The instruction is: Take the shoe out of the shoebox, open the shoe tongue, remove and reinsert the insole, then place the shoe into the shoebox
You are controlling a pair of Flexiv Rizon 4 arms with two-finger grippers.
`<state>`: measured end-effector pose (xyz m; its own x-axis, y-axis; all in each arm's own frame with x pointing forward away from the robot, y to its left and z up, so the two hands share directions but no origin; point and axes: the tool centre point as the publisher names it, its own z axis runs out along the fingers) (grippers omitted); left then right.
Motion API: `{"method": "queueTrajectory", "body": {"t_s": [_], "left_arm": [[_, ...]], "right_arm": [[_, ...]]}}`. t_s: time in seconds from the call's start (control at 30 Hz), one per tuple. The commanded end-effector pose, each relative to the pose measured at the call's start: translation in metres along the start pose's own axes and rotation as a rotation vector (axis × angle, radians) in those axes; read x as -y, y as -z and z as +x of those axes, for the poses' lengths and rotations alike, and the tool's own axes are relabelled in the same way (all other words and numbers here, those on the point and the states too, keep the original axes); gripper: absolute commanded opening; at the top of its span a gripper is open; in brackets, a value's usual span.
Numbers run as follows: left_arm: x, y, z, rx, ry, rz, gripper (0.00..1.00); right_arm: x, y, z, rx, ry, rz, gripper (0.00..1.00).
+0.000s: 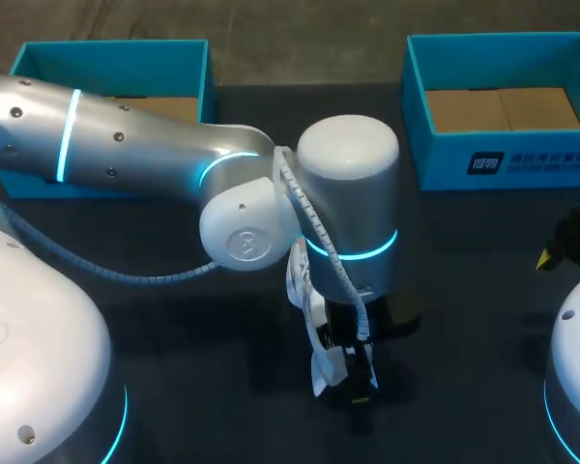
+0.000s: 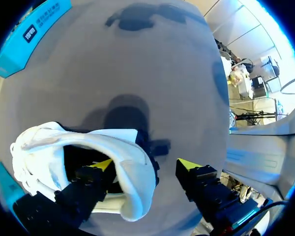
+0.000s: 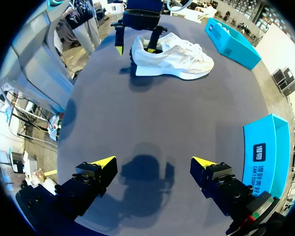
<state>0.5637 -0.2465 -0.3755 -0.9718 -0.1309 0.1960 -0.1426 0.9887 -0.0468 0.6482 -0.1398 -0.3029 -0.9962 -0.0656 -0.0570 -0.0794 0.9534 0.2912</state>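
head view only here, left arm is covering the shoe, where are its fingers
observer: In the left wrist view the left gripper straddles the collar of the shoe. One finger is inside the opening, the other outside and clear of it.
operator: shoe upright or tipped
observer: The right wrist view shows it standing on its sole on the table.
operator: right gripper holding anything
observer: No, the right gripper is open and empty, over bare table, well apart from the shoe.
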Motion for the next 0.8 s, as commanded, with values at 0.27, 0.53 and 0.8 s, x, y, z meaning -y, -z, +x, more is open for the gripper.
{"method": "queueTrajectory", "body": {"t_s": [0.27, 0.53, 0.8], "left_arm": [[0.003, -0.011, 0.005, 0.046, 0.027, -0.060, 0.18], [-0.003, -0.009, -0.001, 0.044, 0.040, -0.063, 0.00], [-0.010, 0.008, -0.011, 0.061, 0.030, -0.059, 0.00]], "right_arm": [[-0.001, -0.001, 0.001, 0.002, -0.001, 0.005, 1.00], [-0.001, -0.001, 0.001, 0.002, -0.001, 0.005, 1.00], [-0.001, -0.001, 0.001, 0.002, -0.001, 0.005, 1.00]]}}
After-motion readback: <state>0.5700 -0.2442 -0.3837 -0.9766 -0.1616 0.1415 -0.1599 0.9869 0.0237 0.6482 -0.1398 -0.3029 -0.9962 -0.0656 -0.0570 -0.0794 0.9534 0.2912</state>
